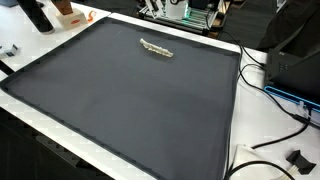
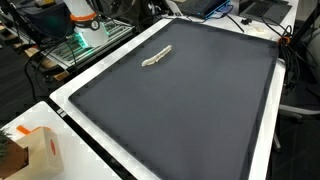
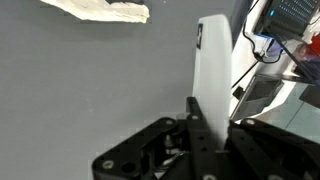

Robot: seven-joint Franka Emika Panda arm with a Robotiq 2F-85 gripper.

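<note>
White table (image 2: 62, 98) carrying a dark mat (image 1: 130, 100). The gripper (image 3: 196, 113) hangs over the mat; its jaws are nearly shut. A pale limp strip (image 1: 157, 48) lies mid-edge. A pinch might catch something so bunched up.

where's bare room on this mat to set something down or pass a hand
Nearly all the dark grey mat is bare: everything from the off-white crumpled strip near one edge to the other three edges. Crowded off the mat: black cables along one side, a white and orange box at a corner.
</note>
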